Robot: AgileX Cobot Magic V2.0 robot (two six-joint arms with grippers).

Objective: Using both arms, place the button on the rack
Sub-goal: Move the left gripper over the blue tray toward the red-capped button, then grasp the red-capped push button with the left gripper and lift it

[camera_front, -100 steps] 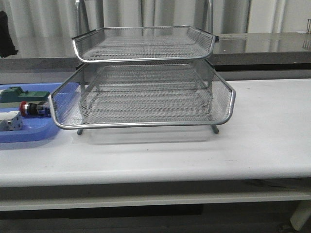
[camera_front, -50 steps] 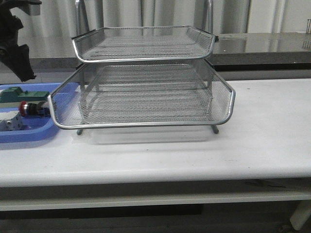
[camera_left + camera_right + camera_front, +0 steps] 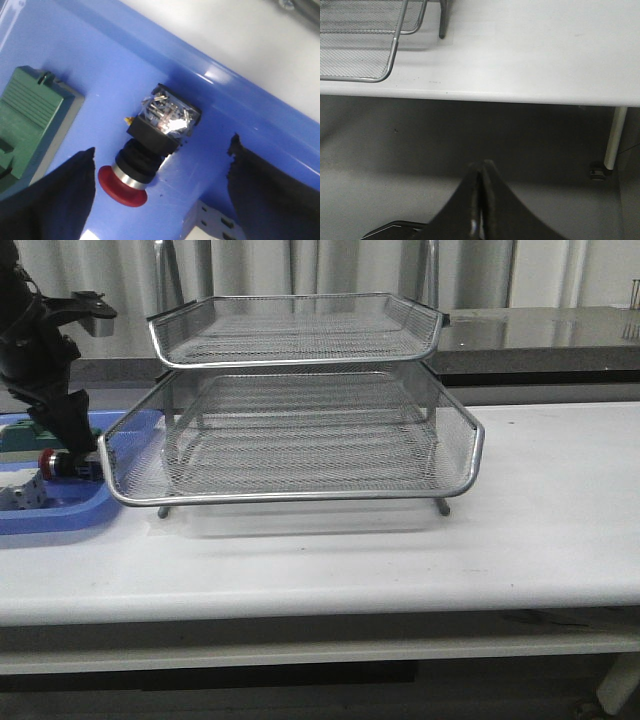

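Left wrist view shows the left gripper (image 3: 162, 172) with its jaws spread wide, one black finger (image 3: 60, 197) on each side of the button (image 3: 152, 142) and neither touching it. The button lies on its side on the floor of the blue tray (image 3: 260, 107), close beside the tray's raised wall. Its long axis runs at a slant across this picture, with the round red cap (image 3: 122, 186) toward the fingers and the clear-topped rear block with metal contacts (image 3: 167, 112) away from them. A green block (image 3: 30, 127) lies near it on one side and a white block (image 3: 212, 225) shows at the picture's edge by the other finger. In the front view the left arm (image 3: 40, 355) reaches down over the tray at the table's left end, just beside the rack (image 3: 300, 405). In the right wrist view the right gripper (image 3: 480, 200) has its jaws pressed together, holding nothing, out beyond the edge of the white table (image 3: 530, 55).
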